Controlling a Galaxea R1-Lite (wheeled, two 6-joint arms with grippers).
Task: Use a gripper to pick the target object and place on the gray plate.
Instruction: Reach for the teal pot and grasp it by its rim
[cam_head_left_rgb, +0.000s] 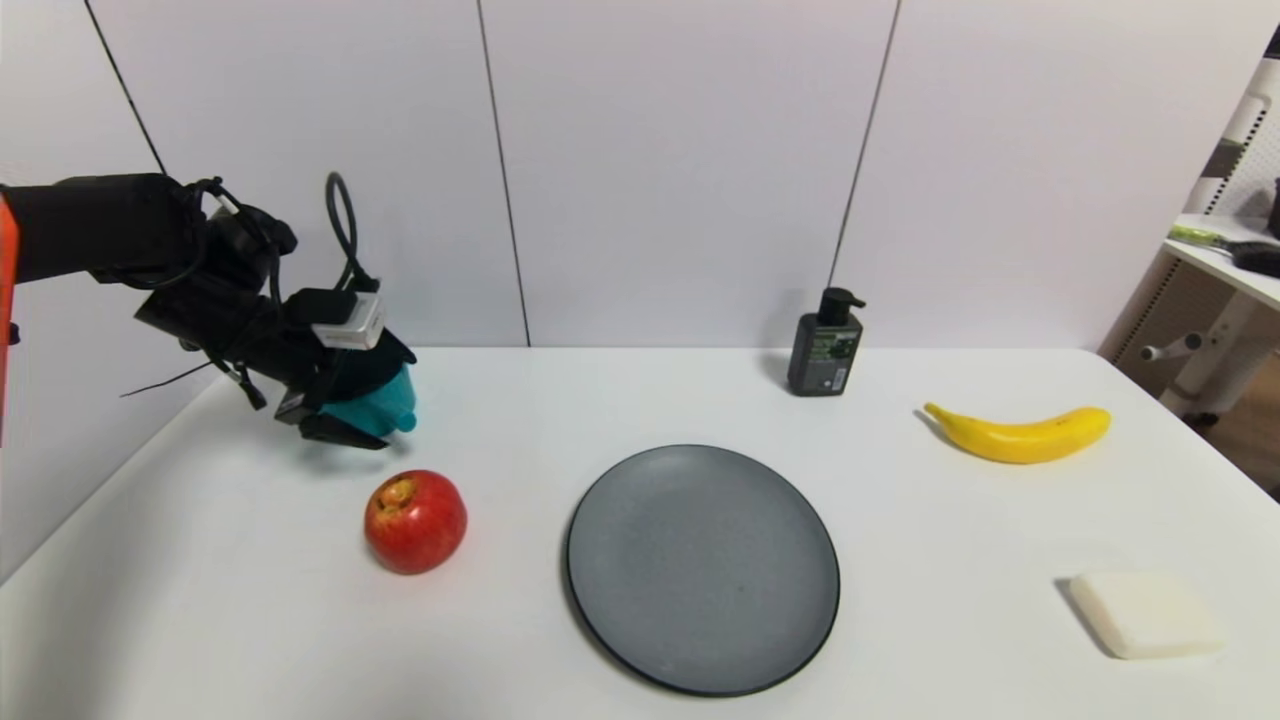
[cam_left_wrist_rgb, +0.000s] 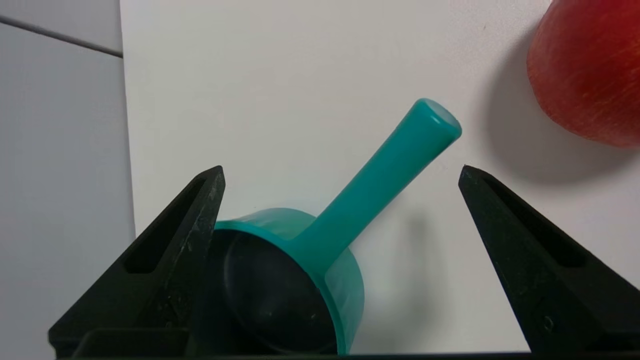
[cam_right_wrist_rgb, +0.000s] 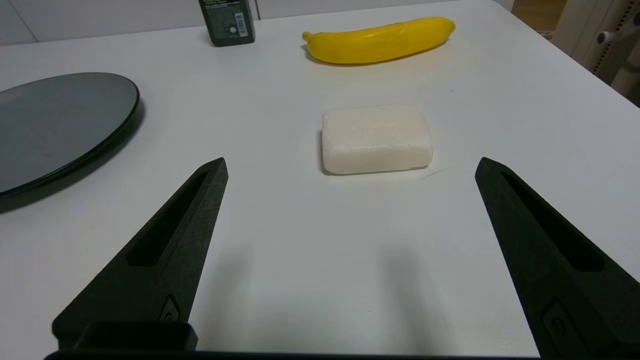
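At the counter's (cam_head_left_rgb: 640, 400) ten o'clock corner, the left gripper (cam_head_left_rgb: 335, 420) hangs low over the teal saucepan (cam_head_left_rgb: 385, 410), its fingers (cam_left_wrist_rgb: 170, 250) spread wide and grasping nothing. The wrist view shows the pan lying between them, its dark bowl close against one finger and its long handle (cam_left_wrist_rgb: 380, 180) pointing out towards the red apple (cam_head_left_rgb: 415, 520), which sits just beside it at about eight o'clock on the counter. Whether that finger touches the rim cannot be told. The gray plate (cam_head_left_rgb: 620, 560) waits bare at six o'clock, well apart from the pan. The step in hand looks like the approach to the grasp; nothing has been lifted yet. The next move probably calls for closing the fingers squarely on the bowl or handle without nudging the apple, then carrying the pan across to the plate. The right gripper (cam_right_wrist_rgb: 350, 260) idles with fingers released above the counter near a white soap bar (cam_right_wrist_rgb: 377, 139), at four o'clock.
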